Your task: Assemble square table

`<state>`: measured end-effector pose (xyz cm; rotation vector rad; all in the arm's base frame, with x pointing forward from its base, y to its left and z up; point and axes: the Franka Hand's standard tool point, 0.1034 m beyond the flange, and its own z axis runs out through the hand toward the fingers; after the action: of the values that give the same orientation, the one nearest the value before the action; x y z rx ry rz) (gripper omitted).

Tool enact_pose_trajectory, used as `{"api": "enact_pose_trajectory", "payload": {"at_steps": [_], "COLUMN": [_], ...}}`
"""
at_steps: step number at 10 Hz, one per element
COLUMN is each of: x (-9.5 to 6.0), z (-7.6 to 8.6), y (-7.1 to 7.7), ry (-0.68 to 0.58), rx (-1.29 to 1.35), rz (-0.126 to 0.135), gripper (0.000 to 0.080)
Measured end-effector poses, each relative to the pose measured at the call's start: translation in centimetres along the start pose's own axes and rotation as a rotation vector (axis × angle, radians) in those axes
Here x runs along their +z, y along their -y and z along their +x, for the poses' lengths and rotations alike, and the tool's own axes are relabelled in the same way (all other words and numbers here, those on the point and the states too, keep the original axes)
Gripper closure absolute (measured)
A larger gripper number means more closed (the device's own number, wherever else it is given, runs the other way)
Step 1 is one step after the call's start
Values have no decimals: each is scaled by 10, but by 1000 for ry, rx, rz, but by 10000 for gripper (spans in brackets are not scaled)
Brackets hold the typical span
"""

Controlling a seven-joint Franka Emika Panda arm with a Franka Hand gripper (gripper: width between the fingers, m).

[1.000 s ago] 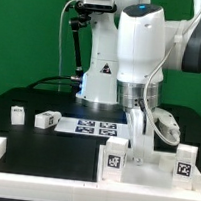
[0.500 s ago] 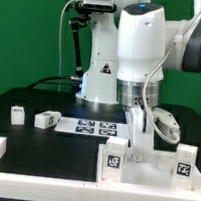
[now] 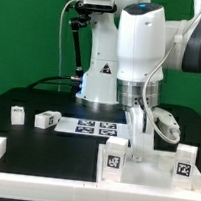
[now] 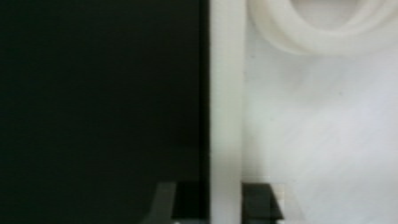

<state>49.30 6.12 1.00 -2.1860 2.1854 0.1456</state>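
Large flat white square plastic slab (image 3: 147,162) of square table just in front of marker board (image 3: 96,127), toward exterior view's right; gripper (image 3: 139,141) above it, jaws clamped on slab's thin edge; short white block leg (image 3: 46,119) just beside marker board on exterior view's left, another leg (image 3: 18,113) farther that way

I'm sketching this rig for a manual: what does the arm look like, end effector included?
The arm is glossy white, with bulky rounded links and dark grey joint bands. A black triangular sticker marks its lower link, black cables run beside it, and a pale cable loops near the wrist. The end effector is whitish; its fingers look dark.
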Motion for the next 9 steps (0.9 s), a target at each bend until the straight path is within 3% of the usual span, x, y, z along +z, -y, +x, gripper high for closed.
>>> {"api": "enact_pose_trajectory", "payload": {"at_steps": [1,3,4,5,6,9], "x": [-2,-6,-15,-34,-50,-48], "z": [11,53,83,83,80,78], "y": [-4,-29,-33,-23,-15,-15], "ry": [-25,-109,-157,-138,-120,-143], "rx": [-44,-135,-233,-366,-461,-649], "rz": [45,140,189,219,239,214], "gripper": [733,741,740,740,740,740]}}
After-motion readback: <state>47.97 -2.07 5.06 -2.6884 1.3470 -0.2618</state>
